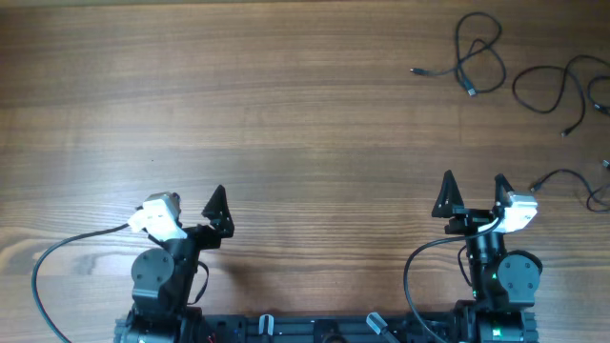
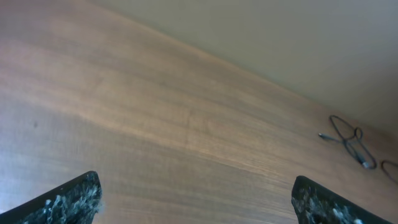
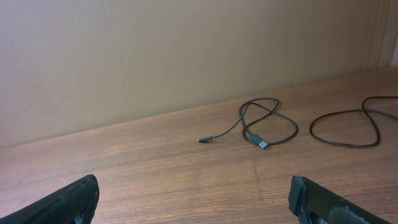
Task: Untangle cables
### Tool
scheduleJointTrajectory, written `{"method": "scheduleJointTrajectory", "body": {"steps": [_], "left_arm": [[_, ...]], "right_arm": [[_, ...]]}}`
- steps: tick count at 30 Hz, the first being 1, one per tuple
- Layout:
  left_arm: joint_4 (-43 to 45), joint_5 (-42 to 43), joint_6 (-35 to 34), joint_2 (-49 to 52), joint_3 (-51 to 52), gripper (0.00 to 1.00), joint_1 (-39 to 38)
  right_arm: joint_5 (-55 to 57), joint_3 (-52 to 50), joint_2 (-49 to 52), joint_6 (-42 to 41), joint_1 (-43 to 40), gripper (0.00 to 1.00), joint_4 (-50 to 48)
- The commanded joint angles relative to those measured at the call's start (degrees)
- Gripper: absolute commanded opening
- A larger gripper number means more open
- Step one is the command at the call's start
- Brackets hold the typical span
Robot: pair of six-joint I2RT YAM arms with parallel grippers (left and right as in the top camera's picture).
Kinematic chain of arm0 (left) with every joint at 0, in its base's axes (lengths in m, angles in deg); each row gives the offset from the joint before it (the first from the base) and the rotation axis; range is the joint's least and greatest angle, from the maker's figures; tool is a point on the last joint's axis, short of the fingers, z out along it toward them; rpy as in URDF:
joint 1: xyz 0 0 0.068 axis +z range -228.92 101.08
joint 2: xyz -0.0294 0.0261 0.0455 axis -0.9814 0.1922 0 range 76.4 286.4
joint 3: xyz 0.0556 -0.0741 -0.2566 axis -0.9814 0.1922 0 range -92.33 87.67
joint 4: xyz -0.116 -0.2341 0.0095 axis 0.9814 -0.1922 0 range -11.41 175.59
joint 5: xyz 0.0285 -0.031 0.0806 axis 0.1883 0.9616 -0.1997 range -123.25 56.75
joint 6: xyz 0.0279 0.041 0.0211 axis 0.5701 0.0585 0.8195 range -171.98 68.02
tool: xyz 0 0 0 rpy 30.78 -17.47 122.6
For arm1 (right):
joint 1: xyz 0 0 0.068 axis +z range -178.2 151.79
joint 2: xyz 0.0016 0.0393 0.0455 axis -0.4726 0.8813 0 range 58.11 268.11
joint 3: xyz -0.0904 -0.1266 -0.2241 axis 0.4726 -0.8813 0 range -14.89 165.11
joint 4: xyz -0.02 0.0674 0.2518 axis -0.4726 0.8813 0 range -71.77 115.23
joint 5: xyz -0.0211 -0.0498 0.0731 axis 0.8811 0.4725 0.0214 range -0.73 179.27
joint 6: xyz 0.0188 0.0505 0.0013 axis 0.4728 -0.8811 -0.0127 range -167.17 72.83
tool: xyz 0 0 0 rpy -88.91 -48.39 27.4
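- the cables (image 1: 519, 76) lie in the far right corner of the table (image 1: 286, 105), well apart from the left arm. judging by that placement, they are out of the working middle.
- each cord lies flat in its own loose loop. none crosses a neighbour that i can see, so there looks to be no knot left to pick at (a judgement, not a certainty, since the right edge cuts some cord off).
- count of cords: three clearly separate ones in the overhead view.
  - the first cable (image 1: 477, 57), a doubled loop with both plug ends showing, is nearest the middle.
  - the second cable (image 1: 558, 86), a wider open loop, lies just to its right.
  - the third cable (image 1: 564, 172), a short arc, is nearer the robot, at the right edge.
  - a few stray bits at that edge may belong to these or to a fourth; i cannot tell.
- count of arms: two, each with one gripper, both held raised at the near edge of the table.
- the left gripper (image 2: 196, 193) has its fingers spread wide with only bare wood between them. it pinches nothing.
- the right gripper (image 1: 473, 195) is likewise spread wide and empty. the third cable is near it, off to its right, but not touching.
- only the right looks parked, probably to keep clear of the cords. the task seems at or near its end.
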Motion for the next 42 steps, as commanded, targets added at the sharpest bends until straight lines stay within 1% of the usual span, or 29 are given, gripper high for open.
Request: {"method": "scheduleJointTrajectory", "body": {"steps": [1,5,10,13,17,20,25,27,33,38,42], "left_arm": [[4.74,1.44,9.70,-1.40,2.73,1.00,0.48],[7.85,1.44,11.58,-2.80,4.98,1.00,0.48],[8.52,1.44,12.63,-4.44,5.20,1.00,0.92],[13.38,1.44,12.61,-4.44,7.10,1.00,1.01],[12.79,2.10,12.85,-4.44,7.34,1.00,0.94],[12.72,3.96,15.34,-4.44,7.34,1.00,0.87],[12.70,4.02,20.35,-4.44,7.34,1.00,-0.90],[12.70,4.00,21.20,-4.44,7.34,1.00,-1.49],[12.70,4.02,20.92,-4.44,7.34,1.00,-1.53],[12.92,4.04,14.82,-4.44,7.34,1.00,0.09],[12.92,3.78,14.91,-4.44,7.34,1.00,1.11]], "right_arm": [[0.31,-0.15,-0.68,0.98,0.35,1.00,-0.15],[0.31,-0.15,-0.68,0.98,0.35,1.00,-0.15],[0.31,-0.15,-0.68,1.01,0.35,1.00,-0.15],[0.31,-0.15,-0.68,0.98,0.35,1.00,-0.15],[0.31,-0.15,-0.68,0.98,0.35,1.00,-0.15],[0.31,-0.15,-0.68,0.98,0.35,1.00,-0.15],[0.31,-0.15,-0.68,0.98,0.35,1.00,-0.15],[0.31,-0.15,-0.68,0.98,0.35,1.00,-0.15],[0.31,-0.15,-0.68,0.96,0.35,1.00,-0.15],[0.31,-0.15,-0.68,0.98,0.35,1.00,-0.15],[0.31,-0.15,-0.68,1.01,0.35,1.00,-0.15]]}}
